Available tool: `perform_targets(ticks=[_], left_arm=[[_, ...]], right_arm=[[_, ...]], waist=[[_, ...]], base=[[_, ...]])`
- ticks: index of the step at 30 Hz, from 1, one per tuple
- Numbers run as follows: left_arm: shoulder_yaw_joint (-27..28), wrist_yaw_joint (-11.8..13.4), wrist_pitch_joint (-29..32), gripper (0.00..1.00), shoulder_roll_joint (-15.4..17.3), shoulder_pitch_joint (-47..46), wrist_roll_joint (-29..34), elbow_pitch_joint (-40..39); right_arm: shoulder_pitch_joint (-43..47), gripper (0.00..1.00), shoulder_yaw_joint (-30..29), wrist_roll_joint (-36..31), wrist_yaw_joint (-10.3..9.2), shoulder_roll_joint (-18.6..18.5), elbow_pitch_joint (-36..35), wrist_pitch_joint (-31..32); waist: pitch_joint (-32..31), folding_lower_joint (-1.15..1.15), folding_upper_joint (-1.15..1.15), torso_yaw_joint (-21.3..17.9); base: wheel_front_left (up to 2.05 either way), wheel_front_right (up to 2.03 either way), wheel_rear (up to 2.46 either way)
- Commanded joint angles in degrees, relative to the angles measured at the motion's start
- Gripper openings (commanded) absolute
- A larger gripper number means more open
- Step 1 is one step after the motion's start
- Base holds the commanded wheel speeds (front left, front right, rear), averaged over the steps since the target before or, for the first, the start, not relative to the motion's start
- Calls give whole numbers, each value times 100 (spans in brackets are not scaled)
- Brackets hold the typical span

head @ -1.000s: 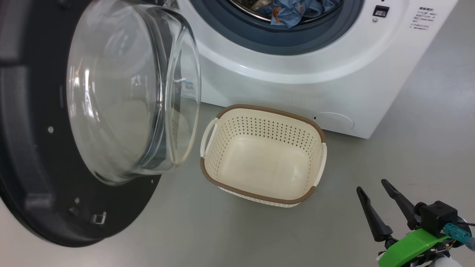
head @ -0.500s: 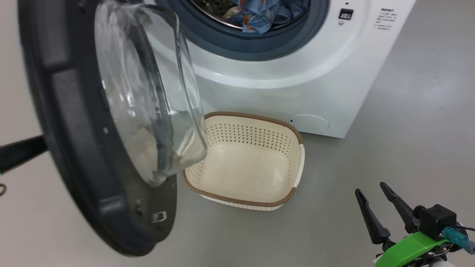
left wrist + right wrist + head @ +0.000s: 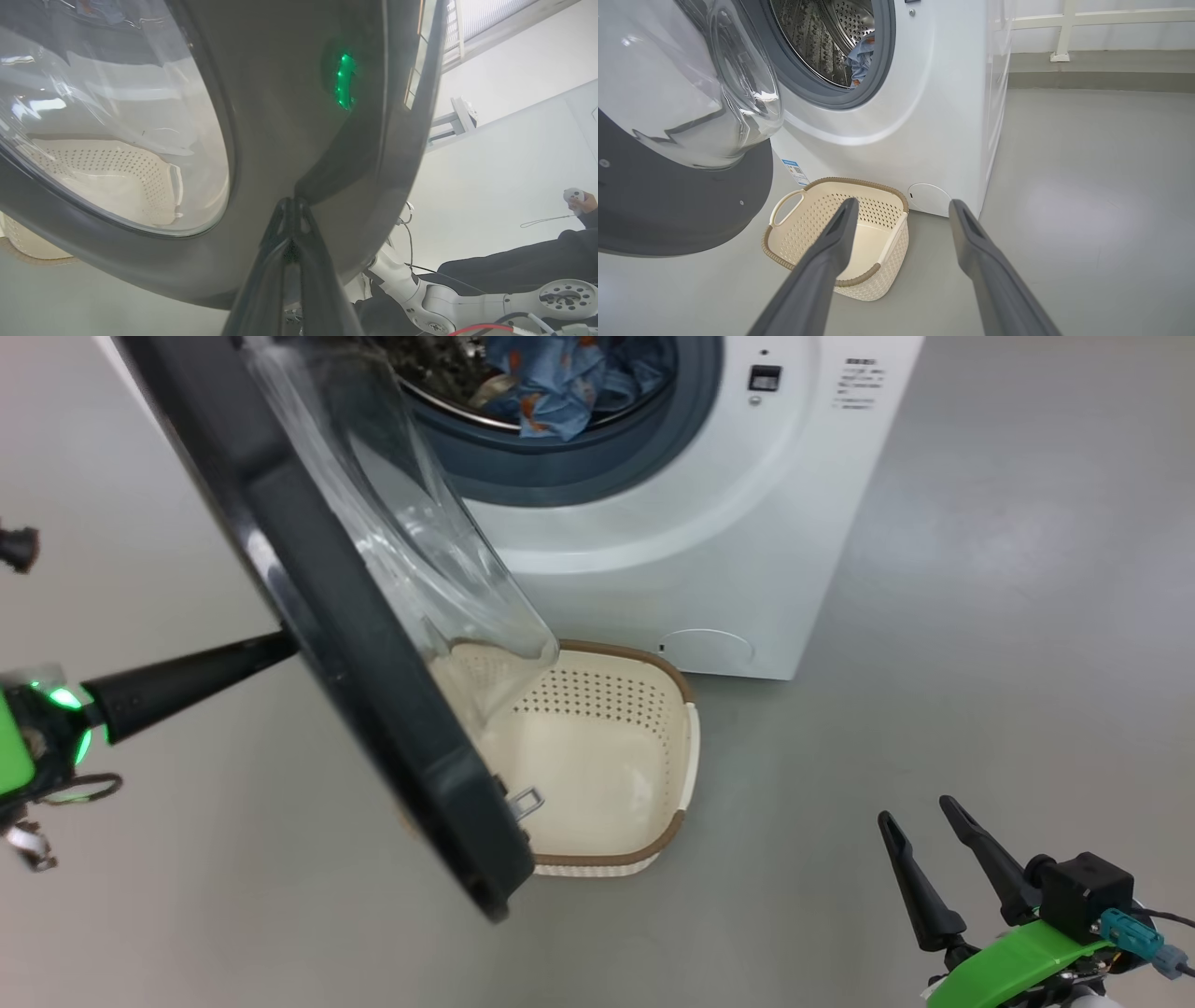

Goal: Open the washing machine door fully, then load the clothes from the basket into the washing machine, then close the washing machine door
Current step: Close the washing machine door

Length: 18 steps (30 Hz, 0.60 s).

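Black glossy plastic is what your left gripper [image 3: 280, 646] presses on: its two fingers are pinched together with nothing between them, and their joined tip rests on the outer face of the washing machine door [image 3: 359, 653], on the wide rim between the glass and the outer edge. The door stands roughly half shut, almost edge-on in the head view, where it hides the left part of the basket [image 3: 607, 695]. The clothes [image 3: 551, 383] lie inside the steel drum [image 3: 817, 42], a blue bundle with orange prints close to the grey-blue gasket [image 3: 672, 439]. The basket sits on the floor just in front of the washing machine [image 3: 747, 523] and looks empty, so loading seems done and closing is the step in hand. Push in a steady sweep that follows the door's arc around its hinge, turning the wrist as you go so the tip does not skate off the slick rim. Watch the glass bowl [image 3: 439, 551]: it must enter the opening without pinching the fabric near the gasket, so stop and tuck the bundle deeper if it looks proud. The door's lower edge appears to pass above the basket rim, but check it. Finish with a firm press near the latch hook [image 3: 525, 800] side. Your right gripper [image 3: 913, 808] hangs low with its jaws spread wide and empty, well apart from the machine; leave it there.
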Motion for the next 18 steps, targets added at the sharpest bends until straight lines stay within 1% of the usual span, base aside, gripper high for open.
perform_targets(ticks=[1,14,18], left_arm=[[227,-43,-72,0,186,-373,71,-184],[-221,-43,-365,0,-420,-998,522,222],[-283,-43,-508,0,-494,-1179,695,360]], right_arm=[[10,100,108,-14,14,-27,-124,-68],[-87,100,73,-30,14,195,-149,-68],[-120,100,66,-41,14,254,-166,-68]], waist=[[-7,0,0,-179],[132,0,0,-852],[209,0,0,-1021]], base=[[0,0,0],[0,0,0],[0,0,0]])
